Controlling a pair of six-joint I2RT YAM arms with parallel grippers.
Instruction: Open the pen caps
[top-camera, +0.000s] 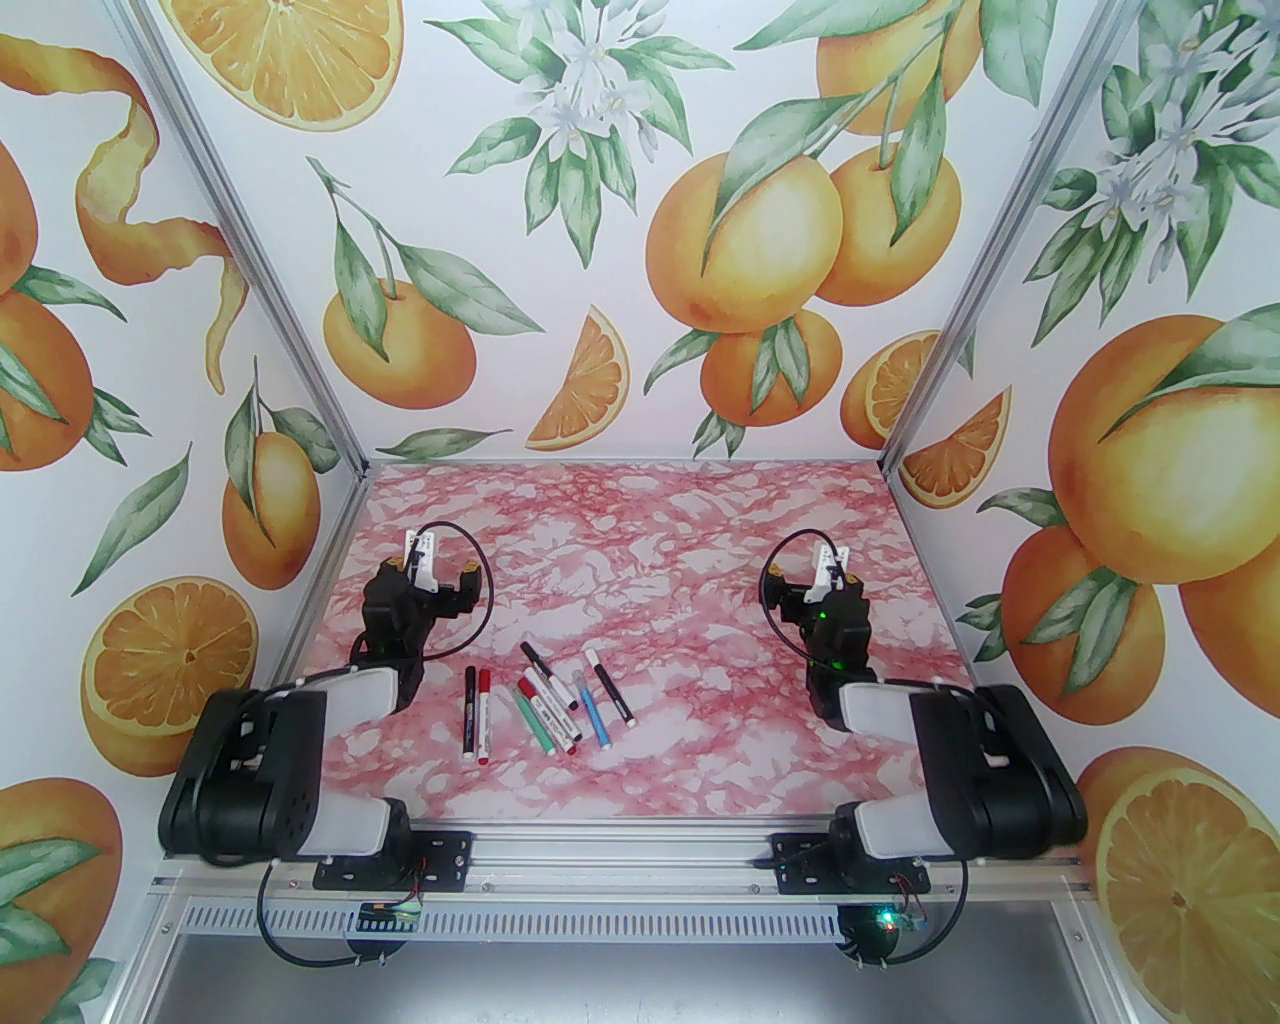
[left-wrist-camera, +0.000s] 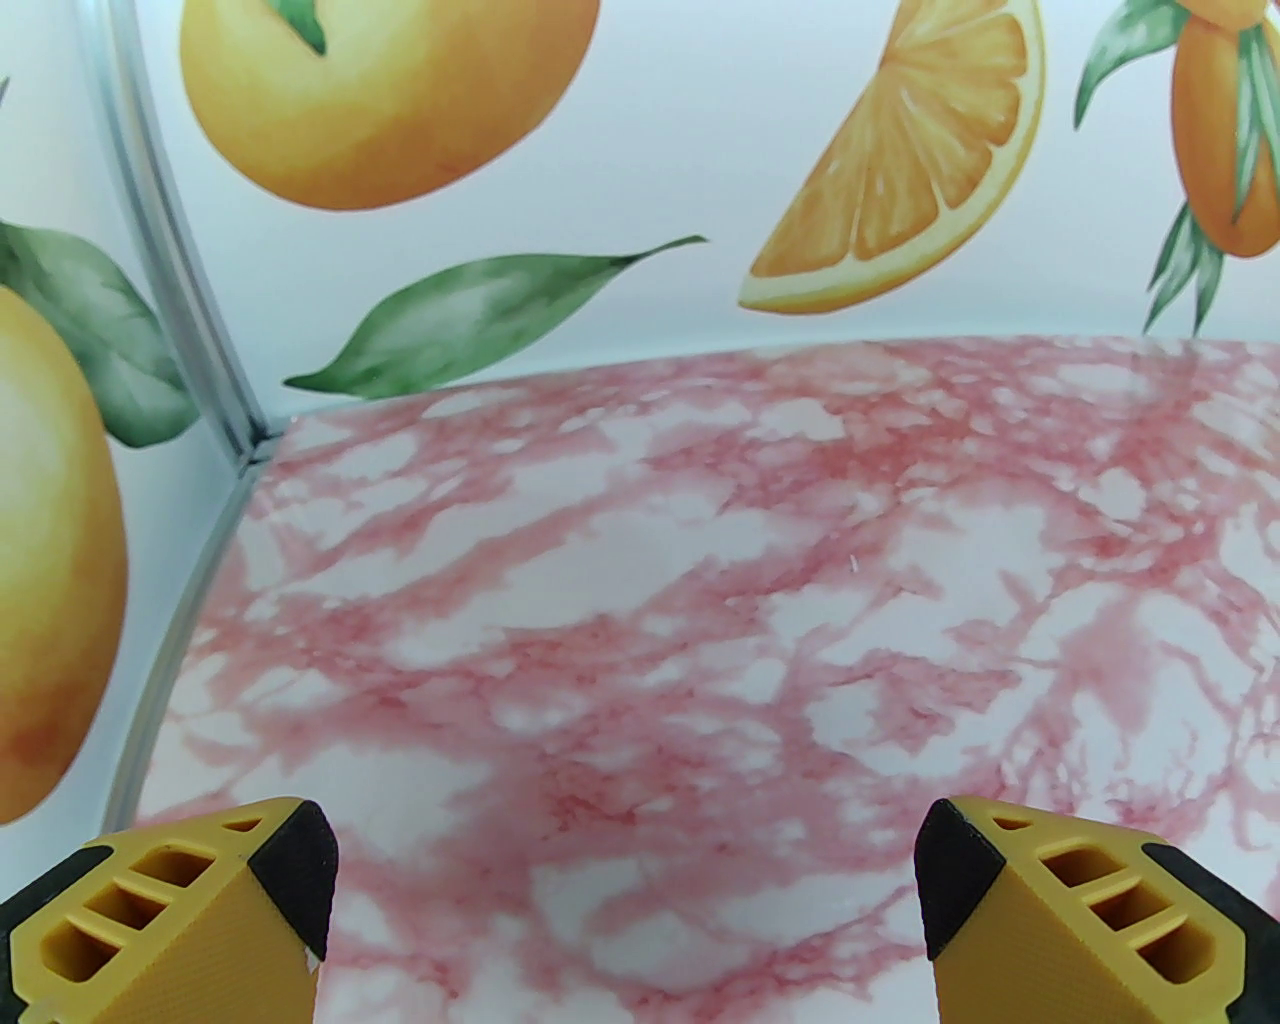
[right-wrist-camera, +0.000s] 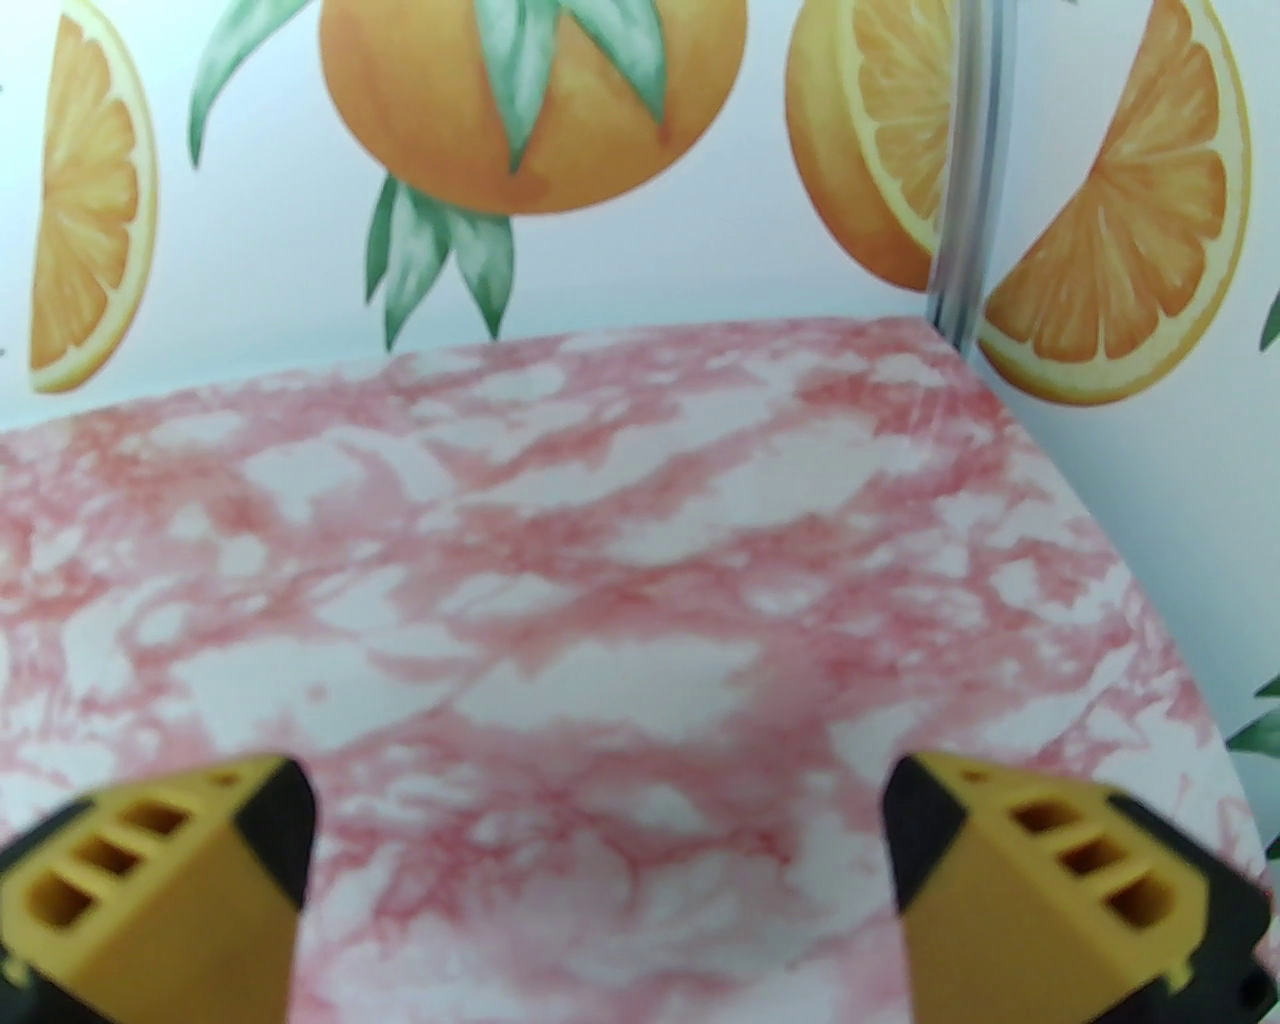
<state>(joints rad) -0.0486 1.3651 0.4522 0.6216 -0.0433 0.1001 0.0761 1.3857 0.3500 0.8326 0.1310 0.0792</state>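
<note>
Eight pens (top-camera: 545, 700) lay in a loose row on the pink marbled surface (top-camera: 700, 520), a short way beyond the metal rail (top-camera: 620, 860) and about opposite its middle. Two of them lay side by side nearer to the left end of the rail. The other six were fanned out just beside these, toward the right end.

As far as the top view showed, the pen caps (top-camera: 483, 681) were all on their pens, and no loose cap lay anywhere beyond the rail. The pens were small in that view, so I could not be fully sure. I judged that the task was at its very start: nothing was opened, and every cap was left to do.

The left claw (left-wrist-camera: 625, 880) was wide open, with its yellow fingers (left-wrist-camera: 200, 920) well apart. It held nothing and touched nothing, and under it was only bare surface. The right claw (right-wrist-camera: 600, 830) was open just as wide and was empty too. Both claws hung farther from the rail than the pens, one on each side of the group and well apart from it.

A likely first step would be to bring one claw back toward the rail to hold a barrel, and the other to pull the cap.
</note>
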